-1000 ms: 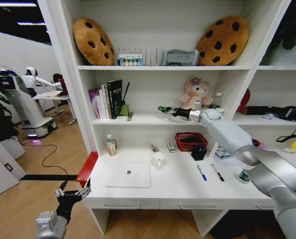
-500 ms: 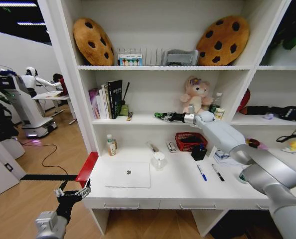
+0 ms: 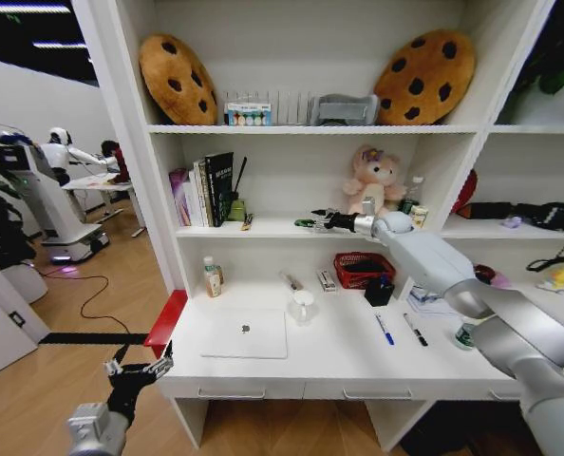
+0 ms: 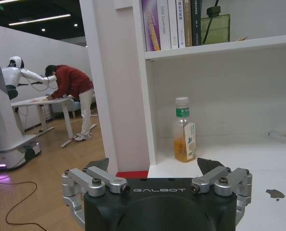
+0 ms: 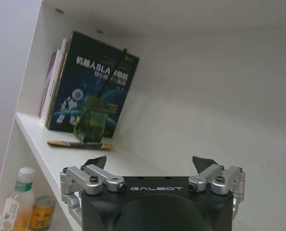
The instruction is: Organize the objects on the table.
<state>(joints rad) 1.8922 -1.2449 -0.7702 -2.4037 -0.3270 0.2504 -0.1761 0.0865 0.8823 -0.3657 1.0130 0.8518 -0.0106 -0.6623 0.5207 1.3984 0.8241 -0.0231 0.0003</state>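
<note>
Right gripper (image 3: pixel 306 222) jaws apart, empty, at shelf height; pens (image 3: pixel 384 330) lie well below on worktop (image 3: pixel 339 356), long axes fore-aft; left gripper (image 3: pixel 138 369) idle, jaws apart.

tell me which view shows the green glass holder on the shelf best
The right wrist view: the green glass holder stands close ahead of the open right gripper, in front of the books. The head view shows it small beside the books; the left wrist view catches it at the shelf's edge.

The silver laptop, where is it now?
In the head view, the silver laptop lies closed on the white desk's left part, beside a small white cup.
</note>
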